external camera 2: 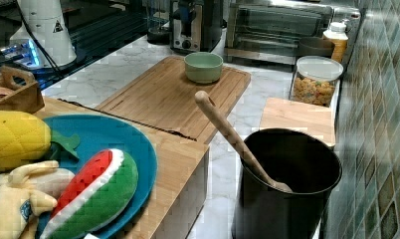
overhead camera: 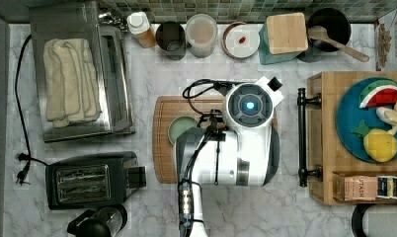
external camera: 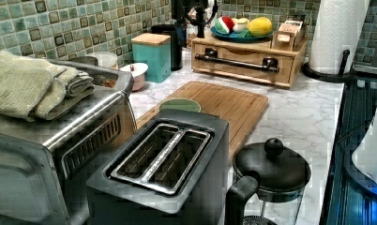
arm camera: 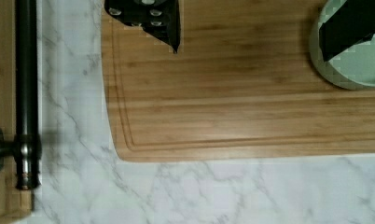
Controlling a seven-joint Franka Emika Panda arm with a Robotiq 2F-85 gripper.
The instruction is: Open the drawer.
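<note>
The light-wood drawer (external camera: 243, 62) sits in a bamboo box (overhead camera: 325, 143) at the top view's right, its front flush with the box. Its long black bar handle (overhead camera: 302, 136) (external camera: 237, 62) (arm camera: 26, 79) runs across the front on two posts. My arm (overhead camera: 246, 128) hangs above the darker cutting board (overhead camera: 164, 143), to the handle's left in the top view. In the wrist view my gripper (arm camera: 258, 35) is open, with nothing between its black fingers (arm camera: 162, 23). It hovers over the cutting board (arm camera: 246, 98), a strip of marble away from the handle.
A green bowl (overhead camera: 181, 127) (arm camera: 358, 65) sits on the cutting board near one finger. A blue plate (overhead camera: 347, 123) of toy fruit and a tea box (overhead camera: 367, 187) rest on the drawer box. A toaster (overhead camera: 90, 180), a toaster oven (overhead camera: 78, 74) and jars (overhead camera: 201, 34) stand around.
</note>
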